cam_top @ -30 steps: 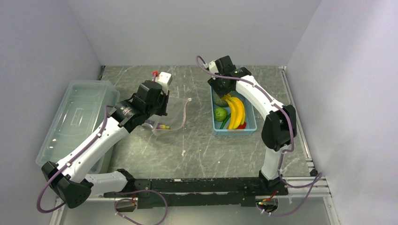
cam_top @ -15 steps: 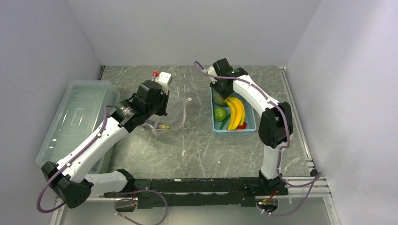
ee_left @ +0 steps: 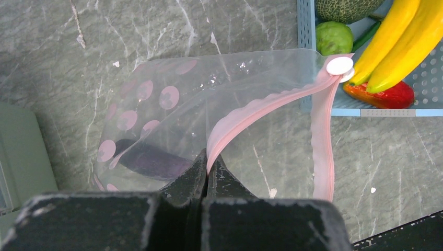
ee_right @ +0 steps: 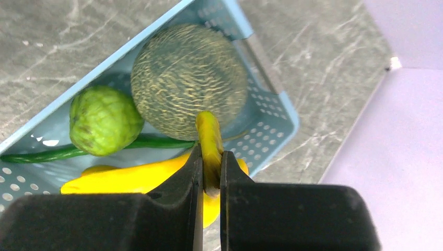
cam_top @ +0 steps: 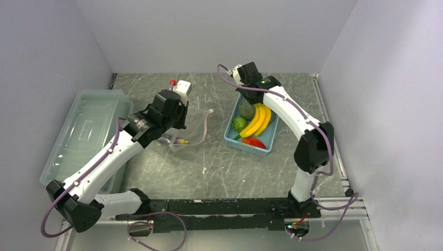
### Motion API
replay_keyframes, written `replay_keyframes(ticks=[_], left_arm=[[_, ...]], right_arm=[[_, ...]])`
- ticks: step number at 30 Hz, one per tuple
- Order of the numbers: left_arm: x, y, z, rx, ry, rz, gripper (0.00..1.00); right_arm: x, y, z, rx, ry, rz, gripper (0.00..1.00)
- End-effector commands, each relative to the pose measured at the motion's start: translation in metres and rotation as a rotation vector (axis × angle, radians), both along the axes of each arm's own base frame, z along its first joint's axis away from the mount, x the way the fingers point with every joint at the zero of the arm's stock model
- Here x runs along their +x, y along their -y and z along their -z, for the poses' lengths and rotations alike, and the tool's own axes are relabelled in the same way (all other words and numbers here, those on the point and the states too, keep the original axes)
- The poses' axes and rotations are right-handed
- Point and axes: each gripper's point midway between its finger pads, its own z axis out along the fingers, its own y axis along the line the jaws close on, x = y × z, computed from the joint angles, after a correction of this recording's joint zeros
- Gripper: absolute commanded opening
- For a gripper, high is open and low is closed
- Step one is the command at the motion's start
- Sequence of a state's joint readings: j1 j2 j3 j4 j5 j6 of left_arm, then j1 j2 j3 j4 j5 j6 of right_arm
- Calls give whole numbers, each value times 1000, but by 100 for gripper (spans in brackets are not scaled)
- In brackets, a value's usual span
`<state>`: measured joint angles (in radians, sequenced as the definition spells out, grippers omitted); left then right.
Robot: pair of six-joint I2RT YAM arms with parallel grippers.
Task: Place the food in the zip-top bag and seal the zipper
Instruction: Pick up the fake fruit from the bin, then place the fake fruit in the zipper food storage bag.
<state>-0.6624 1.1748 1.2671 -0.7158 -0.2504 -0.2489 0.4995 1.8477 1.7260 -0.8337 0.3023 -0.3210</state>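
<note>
The left gripper [ee_left: 208, 168] is pinched tight on the wavy pink zipper [ee_left: 261, 107] of the clear, floppy bag [ee_left: 224, 89]. The bag is printed with pale pink dots, holds a smooth purple eggplant [ee_left: 149, 159], and lies on the veined grey table [cam_top: 219, 162] left of centre in the top view. The right gripper [ee_right: 210, 170] clamps the stubby stem of the glossy banana [ee_right: 141, 179], which lies in the perforated light-blue basket [ee_right: 274, 123] right of centre, beside a netted round melon [ee_right: 188, 81], a knobbly lime-green fruit [ee_right: 104, 120], a thin green vegetable [ee_right: 47, 154] and a red-orange fruit [cam_top: 254, 141].
</note>
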Motion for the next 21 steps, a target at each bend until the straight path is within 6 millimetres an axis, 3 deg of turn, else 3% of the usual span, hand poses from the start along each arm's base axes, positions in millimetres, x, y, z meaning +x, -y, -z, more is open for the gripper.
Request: replay_keyframes(ticks=[1, 11, 21], left_arm=[[2, 0, -11, -21, 36, 6, 0], [3, -1, -10, -23, 30, -13, 0], [4, -2, -9, -21, 30, -29, 0]], right_arm=[[1, 5, -83, 65, 273, 68, 0], [-36, -6, -146, 220, 484, 85, 0], [-104, -40, -205, 524, 672, -39, 0]])
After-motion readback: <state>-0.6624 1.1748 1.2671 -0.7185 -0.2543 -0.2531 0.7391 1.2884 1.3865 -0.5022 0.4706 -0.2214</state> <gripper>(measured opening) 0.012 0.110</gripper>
